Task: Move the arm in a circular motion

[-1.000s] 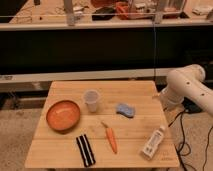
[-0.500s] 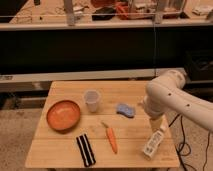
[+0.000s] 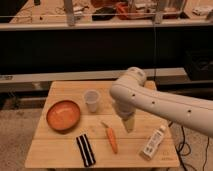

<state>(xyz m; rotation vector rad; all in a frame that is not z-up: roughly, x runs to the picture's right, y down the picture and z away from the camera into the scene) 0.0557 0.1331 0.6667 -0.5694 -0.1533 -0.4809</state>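
The glossy white arm (image 3: 160, 102) reaches in from the right edge over the wooden table (image 3: 60, 155). Its bulbous joint (image 3: 131, 82) sits above the table's middle. From there a short segment drops to the beige tip, the gripper (image 3: 128, 123), which points down and hovers just right of the carrot (image 3: 112, 139) and right of the clear cup (image 3: 92, 100). The gripper holds nothing that I can see.
An orange bowl (image 3: 63, 115) sits at the table's left. A black striped object (image 3: 85, 149) lies near the front edge. A small white bottle (image 3: 153, 142) lies at the front right under the arm. A dark shelf unit (image 3: 75, 45) stands behind the table.
The arm has swung left from the table's right edge to over its middle. It now covers the blue sponge that showed earlier. The objects on the table have not moved.
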